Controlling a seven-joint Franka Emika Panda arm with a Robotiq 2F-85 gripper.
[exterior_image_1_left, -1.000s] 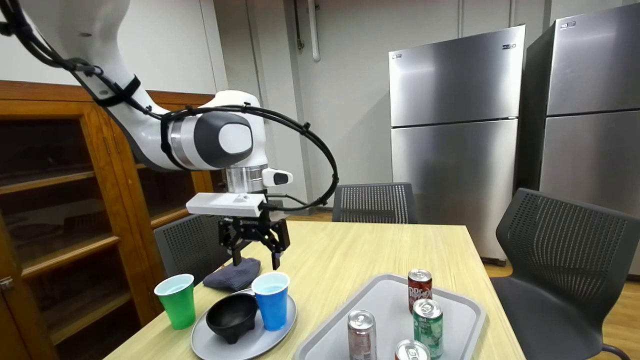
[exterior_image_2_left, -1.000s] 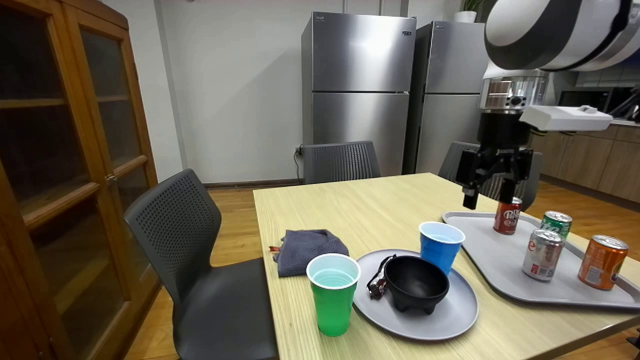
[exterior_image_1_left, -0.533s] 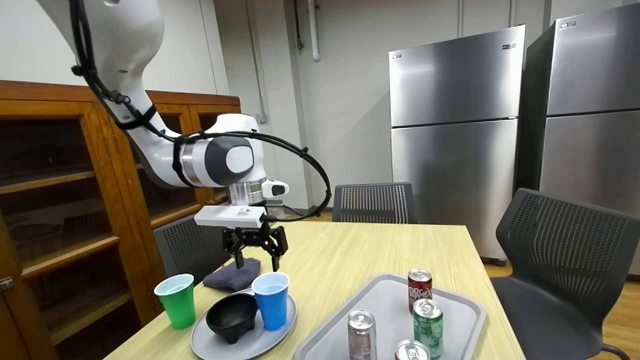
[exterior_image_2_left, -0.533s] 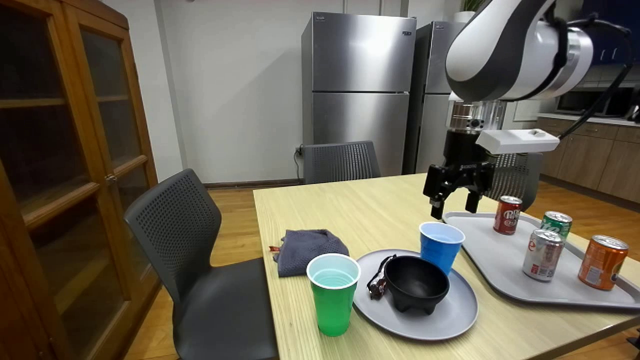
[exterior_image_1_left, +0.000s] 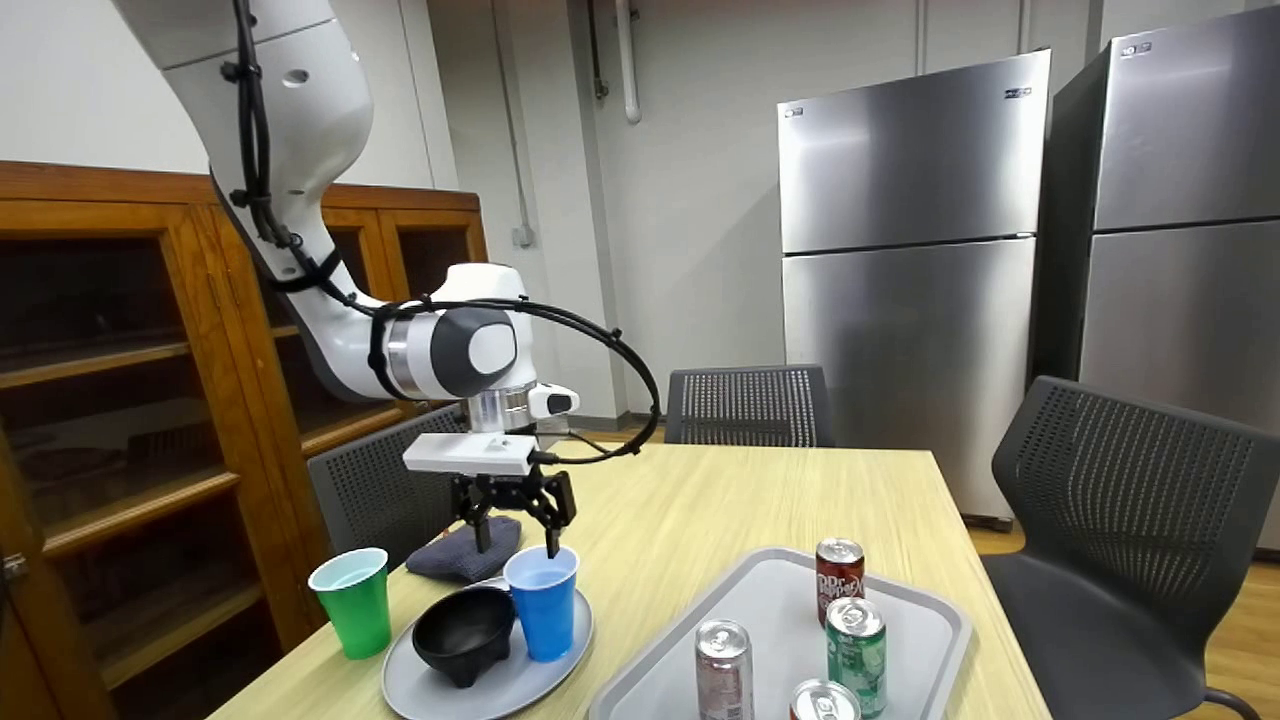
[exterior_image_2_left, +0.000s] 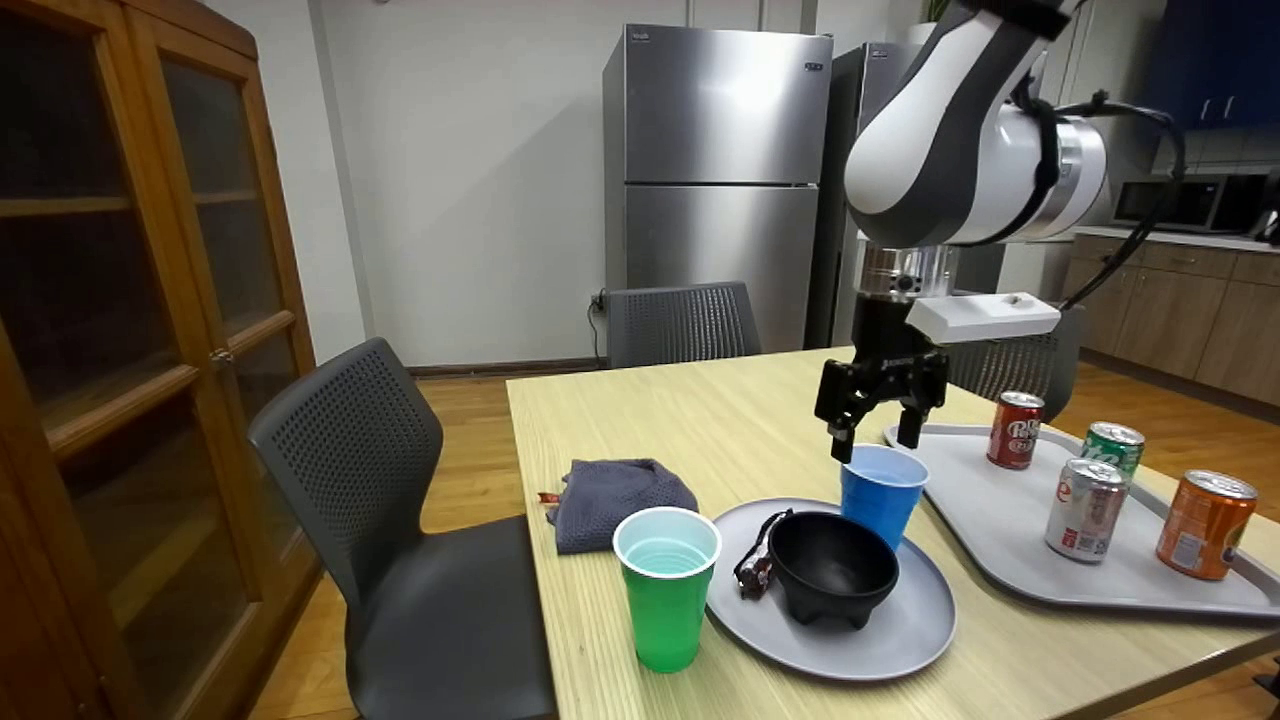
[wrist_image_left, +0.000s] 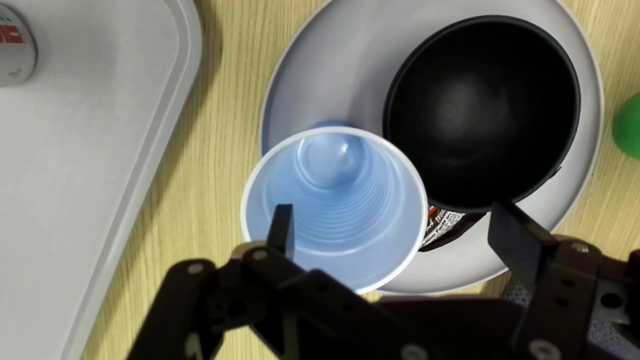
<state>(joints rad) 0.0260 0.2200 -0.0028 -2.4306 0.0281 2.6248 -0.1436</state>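
Note:
My gripper (exterior_image_1_left: 517, 545) points down with its jaws wide apart, just above the rim of a blue cup (exterior_image_1_left: 547, 615). In the wrist view one fingertip (wrist_image_left: 282, 225) overlaps the cup's mouth. The other finger (wrist_image_left: 520, 235) stands over the plate beside the bowl, and part of the cup's rim shows between them. Whether a finger touches the rim I cannot tell. The blue cup stands upright on a grey plate (exterior_image_2_left: 900, 640), beside a black footed bowl (exterior_image_2_left: 835, 570). A dark printed wrapper (wrist_image_left: 447, 230) lies on the plate, partly hidden by the bowl and cup. Off the plate stands a green cup (exterior_image_2_left: 667, 600).
A grey tray (exterior_image_1_left: 755, 590) carries several cans, among them a Dr Pepper can (exterior_image_2_left: 1016, 430) and an orange can (exterior_image_2_left: 1207, 525). A folded dark cloth (exterior_image_2_left: 620, 505) lies near the table edge. Chairs surround the table, including a near chair (exterior_image_2_left: 400, 560).
The arm has come down. In an exterior view the gripper has also moved left, from over the tray's far corner to above the blue cup. Its jaws stay open; the objects have not moved.

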